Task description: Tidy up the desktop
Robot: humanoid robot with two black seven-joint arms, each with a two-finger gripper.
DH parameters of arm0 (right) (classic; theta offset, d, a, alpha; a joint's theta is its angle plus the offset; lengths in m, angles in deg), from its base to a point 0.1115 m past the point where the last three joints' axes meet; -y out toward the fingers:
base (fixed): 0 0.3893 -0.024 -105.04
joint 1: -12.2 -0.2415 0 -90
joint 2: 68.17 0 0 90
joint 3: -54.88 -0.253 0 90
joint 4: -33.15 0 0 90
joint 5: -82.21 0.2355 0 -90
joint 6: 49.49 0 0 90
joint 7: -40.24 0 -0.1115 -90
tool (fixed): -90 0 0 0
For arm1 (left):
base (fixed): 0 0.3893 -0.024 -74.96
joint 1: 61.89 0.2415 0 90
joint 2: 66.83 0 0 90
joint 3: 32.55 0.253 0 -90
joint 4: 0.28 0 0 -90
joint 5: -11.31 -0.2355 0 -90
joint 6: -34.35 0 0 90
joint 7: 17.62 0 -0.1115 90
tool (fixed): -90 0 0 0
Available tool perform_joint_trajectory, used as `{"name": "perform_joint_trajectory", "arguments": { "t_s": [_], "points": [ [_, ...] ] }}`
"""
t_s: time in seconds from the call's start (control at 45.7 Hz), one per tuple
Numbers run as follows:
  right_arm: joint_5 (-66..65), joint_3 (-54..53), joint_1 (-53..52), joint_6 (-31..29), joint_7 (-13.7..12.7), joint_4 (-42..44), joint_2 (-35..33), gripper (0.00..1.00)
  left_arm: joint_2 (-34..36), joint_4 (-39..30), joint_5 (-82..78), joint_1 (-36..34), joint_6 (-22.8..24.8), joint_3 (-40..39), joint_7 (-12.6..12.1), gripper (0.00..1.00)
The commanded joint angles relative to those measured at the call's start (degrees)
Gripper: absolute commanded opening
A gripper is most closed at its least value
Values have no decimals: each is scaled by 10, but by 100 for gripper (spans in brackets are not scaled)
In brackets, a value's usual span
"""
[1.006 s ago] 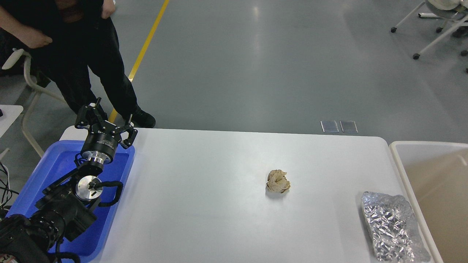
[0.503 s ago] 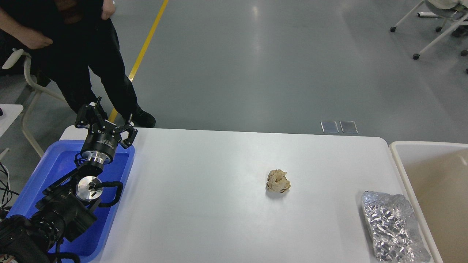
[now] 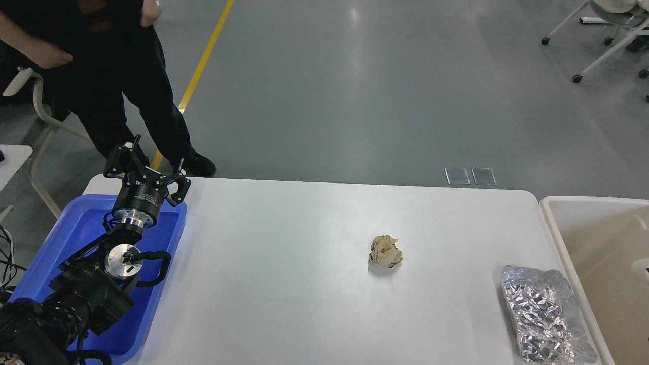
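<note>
The white desktop point(image 3: 284, 274) fills the lower middle of the head view. A crumpled beige paper ball point(image 3: 385, 252) lies on it right of centre. A crumpled piece of silver foil point(image 3: 545, 314) lies at its right front edge. My left gripper point(image 3: 157, 152) is open and empty, held up over the far end of the blue tray point(image 3: 76, 233), far left of the paper ball. My right gripper is out of view.
The blue tray sits on the desktop's left end under my left arm. A beige bin point(image 3: 603, 238) stands against the right edge; a small pale shape point(image 3: 641, 264) shows at its right border. A person point(image 3: 101, 76) stands behind the far left corner.
My left arm and the things on the desktop have not moved. A small pale shape has appeared at the right edge of the view, inside the bin.
</note>
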State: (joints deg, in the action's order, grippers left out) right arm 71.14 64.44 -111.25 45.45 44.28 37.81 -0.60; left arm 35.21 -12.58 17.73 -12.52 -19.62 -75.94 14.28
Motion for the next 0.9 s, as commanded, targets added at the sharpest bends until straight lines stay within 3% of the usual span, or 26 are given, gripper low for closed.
{"name": "perform_joint_trajectory", "arguments": {
  "t_s": [0.0, 0.066, 0.219, 0.306, 0.35, 0.678, 0.875],
  "points": [
    [0, -1, 7, 0, -1, -1, 14, 0, 0, 0, 0, 0, 0, 0, 0, 100],
    [2, -2, 7, 3, -2, 1, 15, 0, 0, 0, 0, 0, 0, 1, 0, 100],
    [3, -1, 17, 8, -1, 4, 15, 49, 0, 0, 0, 0, 0, 0, 0, 100],
    [3, -1, 18, 30, 0, 3, 16, 86, 0, 0, 0, 0, 0, 0, 0, 100],
    [3, -1, 18, 41, 0, 3, 16, 97, 0, 0, 1, -1, 0, 0, 0, 100],
    [4, -3, 4, 39, -1, -1, 29, 99, 0, 0, 0, 0, 0, 1, 0, 100],
    [7, -18, -28, 9, -1, -1, 27, 99, 0, 0, 1, -1, 0, 0, 0, 100]
  ]
}}
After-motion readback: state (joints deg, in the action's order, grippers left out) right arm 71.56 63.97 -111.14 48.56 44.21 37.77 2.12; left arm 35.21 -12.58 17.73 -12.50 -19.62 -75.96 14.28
